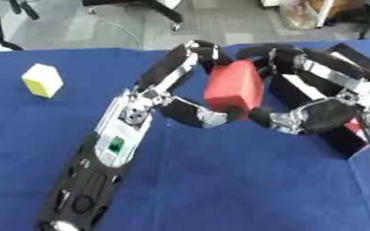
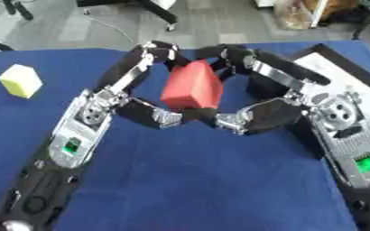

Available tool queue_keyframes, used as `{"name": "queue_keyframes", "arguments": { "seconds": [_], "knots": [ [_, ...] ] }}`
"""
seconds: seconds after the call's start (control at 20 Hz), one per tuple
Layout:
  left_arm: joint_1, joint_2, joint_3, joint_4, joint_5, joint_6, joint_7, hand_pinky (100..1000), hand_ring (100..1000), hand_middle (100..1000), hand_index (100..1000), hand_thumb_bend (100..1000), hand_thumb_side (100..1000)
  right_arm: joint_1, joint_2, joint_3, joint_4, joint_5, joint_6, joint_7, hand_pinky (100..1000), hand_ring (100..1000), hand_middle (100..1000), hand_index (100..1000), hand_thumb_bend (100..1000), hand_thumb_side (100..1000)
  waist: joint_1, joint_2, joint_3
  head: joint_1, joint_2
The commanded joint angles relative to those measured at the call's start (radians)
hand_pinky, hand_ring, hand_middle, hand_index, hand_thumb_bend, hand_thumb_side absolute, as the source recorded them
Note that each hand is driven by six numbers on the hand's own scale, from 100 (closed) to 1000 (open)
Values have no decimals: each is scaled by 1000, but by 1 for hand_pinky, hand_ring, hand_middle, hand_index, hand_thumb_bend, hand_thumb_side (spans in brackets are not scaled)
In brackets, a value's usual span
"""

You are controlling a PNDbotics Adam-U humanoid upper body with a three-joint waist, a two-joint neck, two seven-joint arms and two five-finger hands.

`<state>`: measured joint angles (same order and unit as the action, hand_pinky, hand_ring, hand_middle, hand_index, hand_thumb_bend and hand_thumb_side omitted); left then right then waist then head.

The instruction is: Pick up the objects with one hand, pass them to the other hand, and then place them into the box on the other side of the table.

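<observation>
The left hand (image 2: 101, 106) is reached in from the lower left, its fingers (image 2: 153, 52) arched up and over and its thumb (image 2: 153, 116) brought in below, so that a red block (image 2: 191, 86) is pinched between them. The right hand (image 2: 311, 101) is brought in from the right in a mirrored pose, its fingers (image 2: 243, 56) curled over the top of the same block and its thumb (image 2: 247, 118) set against the block's lower end. The red block is thus gripped by both hands at once, held tilted above the blue tabletop (image 2: 204, 180), between the two palms. The fingertips of the two hands are seen nearly meeting above the block, and the thumbs nearly meeting beneath it.

Just behind and under the right hand, a black box (image 1: 342, 140) is seen at the right side of the tabletop, with something red (image 1: 352, 126) showing inside it in the left eye view. Well apart from the left hand, toward the far left, a pale yellow block (image 1: 43, 80) is left standing on the tabletop.

The red block is shown as a plain, matte, rectangular solid with softly rounded edges.
</observation>
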<state>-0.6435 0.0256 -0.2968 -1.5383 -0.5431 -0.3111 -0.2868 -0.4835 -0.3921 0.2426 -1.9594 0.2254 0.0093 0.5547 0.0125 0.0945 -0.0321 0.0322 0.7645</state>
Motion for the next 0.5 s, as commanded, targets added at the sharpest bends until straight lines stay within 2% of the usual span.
{"name": "queue_keyframes", "arguments": {
  "seconds": [0.05,0.3,0.5],
  "knots": [
    [-25,10,-2,-24,5,3,-5,568,488,506,620,418,399,-14,-16,-3,-16,7,-13,25,763,835,903,954,391,516,-15,-26,-1,-2,6],
    [-31,9,-2,-21,-4,11,-8,568,487,506,620,421,401,-13,-19,-6,-21,9,-29,58,765,834,898,952,385,506,-16,-26,-1,-2,6],
    [-33,8,-7,-21,-5,11,-14,567,485,504,619,419,403,-12,-21,-7,-23,16,-40,78,764,824,881,940,341,423,-17,-25,-3,-4,6]
  ]
}}
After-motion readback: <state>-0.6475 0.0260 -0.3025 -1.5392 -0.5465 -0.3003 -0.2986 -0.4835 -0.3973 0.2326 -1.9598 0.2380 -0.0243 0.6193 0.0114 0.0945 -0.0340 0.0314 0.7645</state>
